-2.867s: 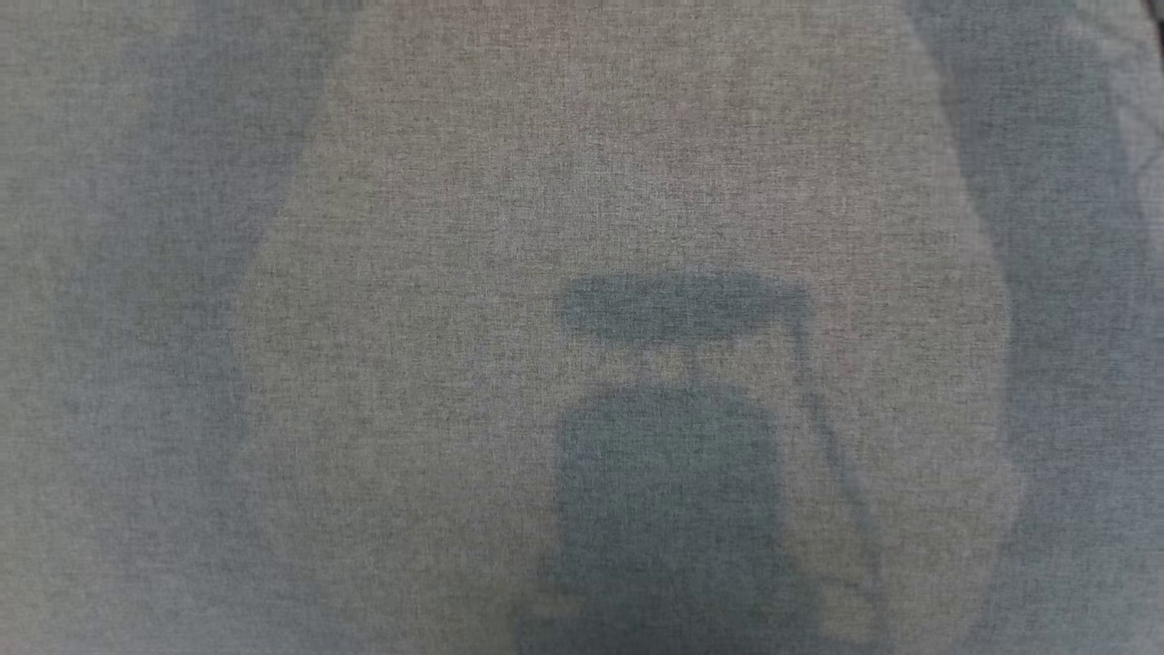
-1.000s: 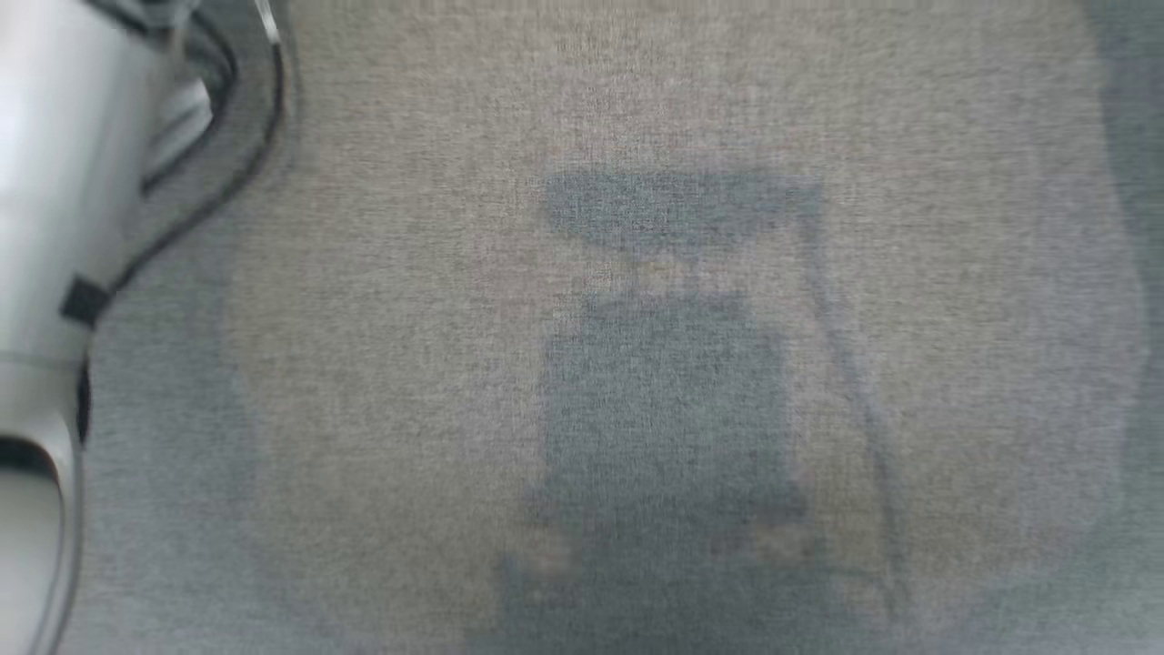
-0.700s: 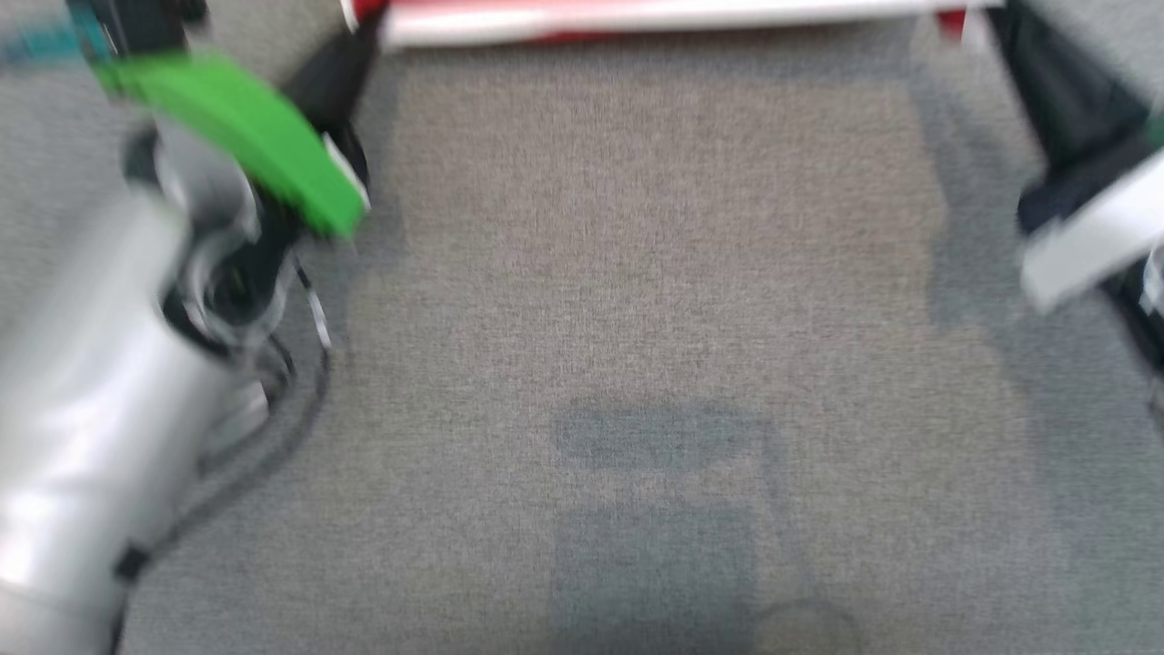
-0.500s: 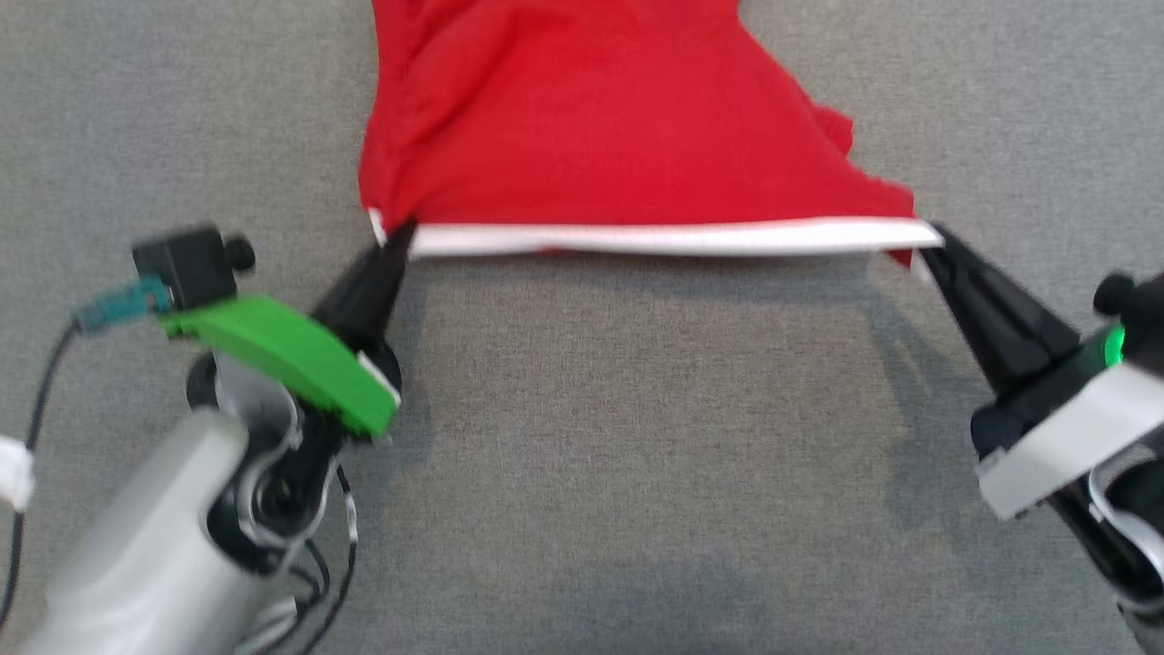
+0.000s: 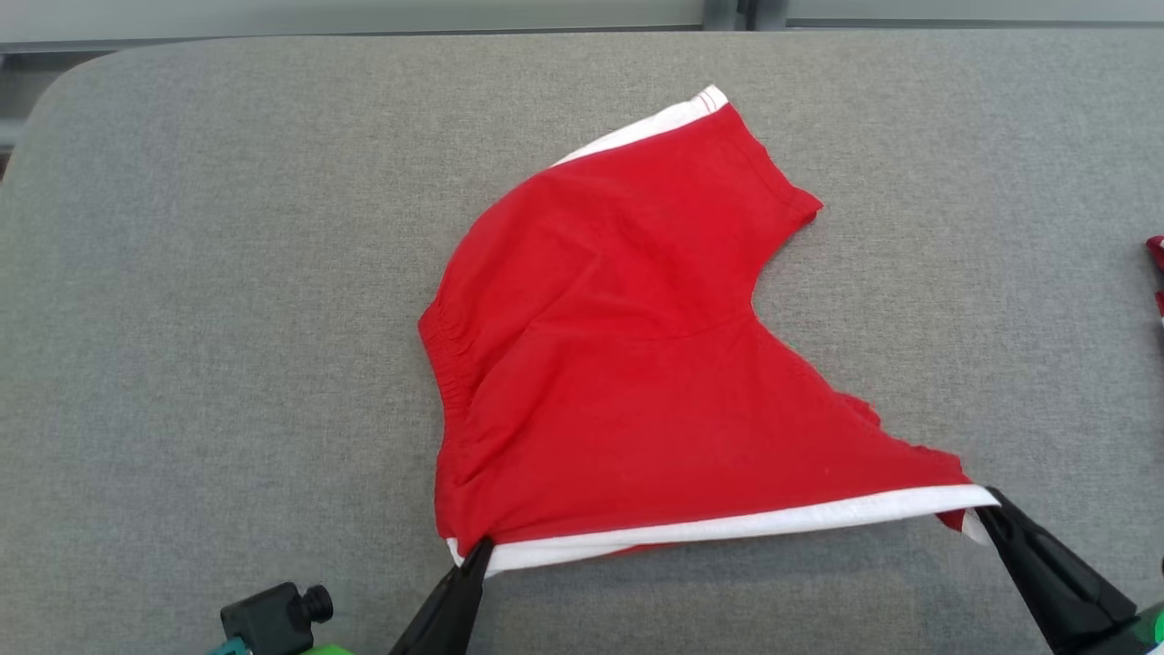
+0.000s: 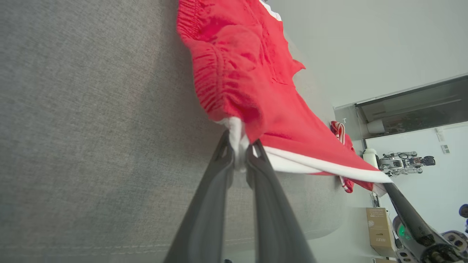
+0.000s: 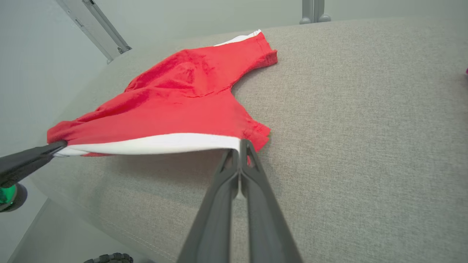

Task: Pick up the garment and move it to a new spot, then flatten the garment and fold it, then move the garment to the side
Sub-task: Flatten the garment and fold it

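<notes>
Grippers, pair, mine. Left gripper (image 5: 479, 544): fingers pinched tight on the left end of the white side band (image 5: 727, 526), with cloth bunched between the tips in the left wrist view. Right gripper (image 5: 987, 502): jaws fully closed on the right end of the same band, thin fabric sandwiched between them.

Item: garment (image 5: 637, 382), red shorts, one pair. Location: middle of the grey padded table (image 5: 182, 273). Most of it lies on the surface. The near side edge is lifted off and stretched taut between my two grippers. The far leg points toward the table's back edge.

Handling, as I judge it: light, thin knit, wholly limp. It has no stiffness to keep its own shape, so it will sag and crease wherever unsupported. Not fragile. Not slippery on this woven cover; it likely drags rather than slides, which helps flattening by pulling. The gathered elastic waistband (image 5: 446, 364) is thicker and will pucker.

Where to hold: the ends of the side band, as now, give a straight edge to pull flat. For folding I would take the white band or the waistband, since stitched edges offer more bite than a single layer.

Also on table: second red-and-white item (image 5: 1157, 273), at the right edge, well apart; too little visible to identify.
</notes>
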You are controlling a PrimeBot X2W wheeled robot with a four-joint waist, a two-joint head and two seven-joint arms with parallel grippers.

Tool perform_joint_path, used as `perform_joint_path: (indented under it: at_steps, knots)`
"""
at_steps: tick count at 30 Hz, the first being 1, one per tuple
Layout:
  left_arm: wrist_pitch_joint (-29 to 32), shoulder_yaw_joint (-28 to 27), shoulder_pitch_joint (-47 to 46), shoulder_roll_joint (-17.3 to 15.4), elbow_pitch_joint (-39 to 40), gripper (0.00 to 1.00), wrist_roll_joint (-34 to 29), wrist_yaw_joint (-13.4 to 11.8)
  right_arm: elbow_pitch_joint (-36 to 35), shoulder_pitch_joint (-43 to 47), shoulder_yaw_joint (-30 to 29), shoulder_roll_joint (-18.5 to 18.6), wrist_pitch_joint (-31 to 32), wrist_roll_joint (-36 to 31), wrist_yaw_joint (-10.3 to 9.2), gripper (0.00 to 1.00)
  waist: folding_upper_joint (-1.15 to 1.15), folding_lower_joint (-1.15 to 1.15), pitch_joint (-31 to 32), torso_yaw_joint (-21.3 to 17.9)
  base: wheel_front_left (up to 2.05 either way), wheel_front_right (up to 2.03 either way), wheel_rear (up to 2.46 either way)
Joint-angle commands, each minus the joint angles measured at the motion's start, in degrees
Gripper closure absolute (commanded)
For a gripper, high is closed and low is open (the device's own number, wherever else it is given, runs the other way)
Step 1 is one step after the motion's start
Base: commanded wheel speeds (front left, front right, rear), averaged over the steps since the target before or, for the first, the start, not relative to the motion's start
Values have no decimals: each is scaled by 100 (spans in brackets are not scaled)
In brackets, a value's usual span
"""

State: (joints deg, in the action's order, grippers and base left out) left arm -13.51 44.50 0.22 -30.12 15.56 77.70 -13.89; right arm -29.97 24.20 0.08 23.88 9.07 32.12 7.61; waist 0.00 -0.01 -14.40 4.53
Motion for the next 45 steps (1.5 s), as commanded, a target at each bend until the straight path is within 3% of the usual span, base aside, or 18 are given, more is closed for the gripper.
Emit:
perform_joint_path:
  at_steps: [1, 4, 8, 11, 12, 15, 22, 30, 31, 32, 33, 34, 35, 45]
  knots:
    - [-48, -92, 105, -15, 60, 100, 54, -11, -114, -11, -97, -41, -3, 151, -22, 100, 0, 1, -66, 80, 0, 0, 0]
    - [74, -55, 86, -109, 265, 100, 55, -63, -288, -208, -144, 147, 110, 257, -19, 100, 0, 1, -264, 103, 0, 0, 0]
    - [400, -175, -509, -133, 367, 100, 46, -191, -113, -1152, 50, 457, 322, 603, -18, 100, 0, 1, -746, 133, 0, 0, 0]
    - [712, -378, -1119, -153, 259, 100, 138, -277, 303, -2230, 266, 752, 537, 825, -18, 100, 0, 1, -1065, 182, 0, 0, 0]
    - [955, -488, -1575, -153, 122, 100, 171, -349, 679, -2980, 360, 969, 679, 876, -19, 100, 0, 1, -1202, 259, 0, 0, 0]
    - [1263, -631, -2211, -28, -179, 100, 313, -452, 1323, -4070, 601, 1062, 943, 1090, -20, 100, 0, 1, -1399, 352, 0, 0, 0]
    - [1757, -959, -3420, 587, -1183, 100, 793, -451, 2767, -6111, 1217, 899, 1164, 1049, -20, 100, 0, 1, -1581, 614, 0, 0, 0]
    - [2168, -769, -4181, 1074, -2251, 100, 884, -409, 4090, -7335, 2018, 662, 988, 838, -18, 100, 0, 1, -1521, 806, 0, 0, 0]
    - [2182, -738, -4221, 1133, -2338, 98, 882, -383, 4227, -7412, 2089, 670, 970, 850, -18, 100, 0, 1, -1500, 831, 0, 0, 0]
    - [2190, -711, -4259, 1190, -2432, 80, 872, -370, 4343, -7487, 2150, 682, 925, 857, -17, 100, 0, 1, -1477, 854, 0, 0, 0]
    - [2175, -690, -4293, 1233, -2501, 55, 855, -365, 4446, -7554, 2198, 686, 887, 864, -17, 100, 0, 1, -1453, 870, 0, 0, 0]
    - [2175, -690, -4293, 1233, -2501, 55, 855, -365, 4446, -7554, 2198, 686, 887, 864, -17, 100, 0, 1, -1453, 870, 0, 0, 0]
    - [2134, -679, -4324, 1263, -2549, 0, 820, -344, 4548, -7612, 2256, 701, 866, 854, -17, 100, 0, 1, -1434, 883, 0, 0, 0]
    - [1861, -422, -4002, 1410, -2185, 0, 555, -175, 5186, -8049, 2796, 935, 677, 888, -15, 100, 0, 1, -1237, 1138, 0, 0, 0]
